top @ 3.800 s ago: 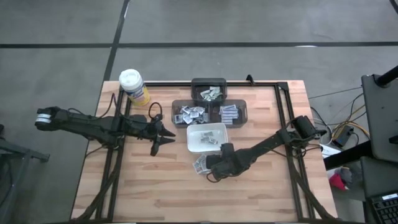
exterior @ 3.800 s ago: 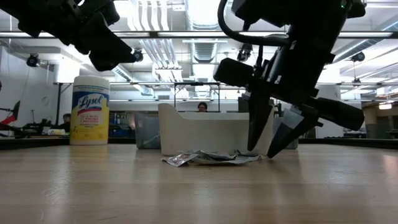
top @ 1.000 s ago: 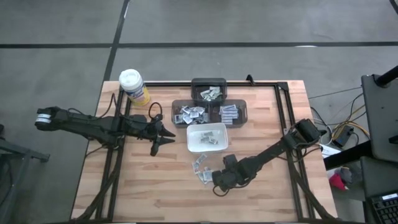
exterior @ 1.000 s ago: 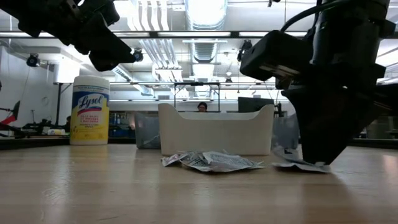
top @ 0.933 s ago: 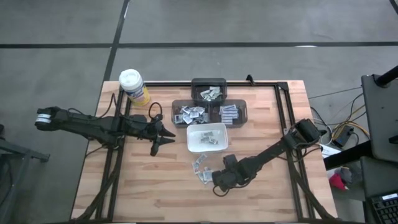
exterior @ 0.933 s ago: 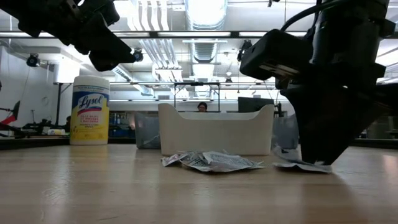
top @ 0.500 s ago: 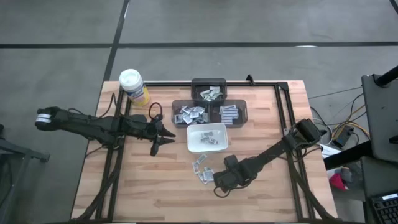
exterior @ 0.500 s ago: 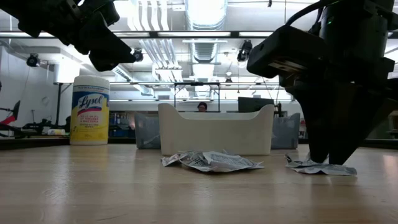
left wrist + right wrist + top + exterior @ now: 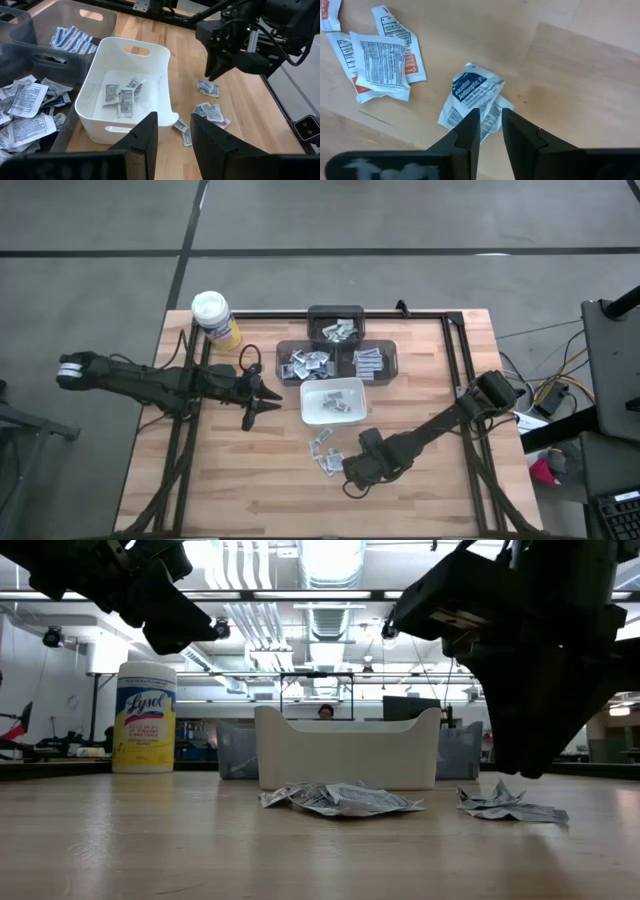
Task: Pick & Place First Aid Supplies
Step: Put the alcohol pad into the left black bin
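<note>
Left hand (image 9: 250, 420) hangs above the bench (image 9: 250, 480) left of the white dish (image 9: 310, 395), fingers a little apart, holding nothing. Right hand (image 9: 490, 131) hovers just over a crumpled alcohol packet (image 9: 472, 95), fingers narrowly apart, not gripping it. More packets (image 9: 323, 443) lie loose nearby, a few inside the dish.

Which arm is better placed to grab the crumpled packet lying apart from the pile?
The right. Its pincer hangs directly above the crumpled alcohol pad packet, fingers slightly apart. The left pincer waits on the far side of the white dish.
</note>
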Motion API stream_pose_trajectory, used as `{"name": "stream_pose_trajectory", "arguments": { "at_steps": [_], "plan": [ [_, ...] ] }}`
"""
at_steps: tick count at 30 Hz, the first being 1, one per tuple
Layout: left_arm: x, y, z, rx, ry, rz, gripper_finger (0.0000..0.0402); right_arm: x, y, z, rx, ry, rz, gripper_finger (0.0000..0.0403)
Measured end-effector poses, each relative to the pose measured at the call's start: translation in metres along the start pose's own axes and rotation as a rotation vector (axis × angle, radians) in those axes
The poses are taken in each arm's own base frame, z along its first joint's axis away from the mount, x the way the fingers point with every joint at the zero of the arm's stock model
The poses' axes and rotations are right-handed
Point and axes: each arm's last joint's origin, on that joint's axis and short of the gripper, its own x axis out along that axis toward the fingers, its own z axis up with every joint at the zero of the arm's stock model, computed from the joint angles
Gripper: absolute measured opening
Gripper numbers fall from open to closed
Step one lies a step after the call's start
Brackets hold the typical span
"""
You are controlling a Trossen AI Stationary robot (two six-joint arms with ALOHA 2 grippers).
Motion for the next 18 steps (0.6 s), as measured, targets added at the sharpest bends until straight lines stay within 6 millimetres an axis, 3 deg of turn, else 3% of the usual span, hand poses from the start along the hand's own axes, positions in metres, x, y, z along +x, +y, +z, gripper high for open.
{"name": "stream_pose_trajectory", "arguments": {
  "at_steps": [18],
  "plan": [
    [0.0, 0.0, 0.002, -0.004, -0.022, -0.005, 0.0108, 0.015, 0.001, 0.02, -0.06, -0.012, -0.03, 0.0114]
  ]
}}
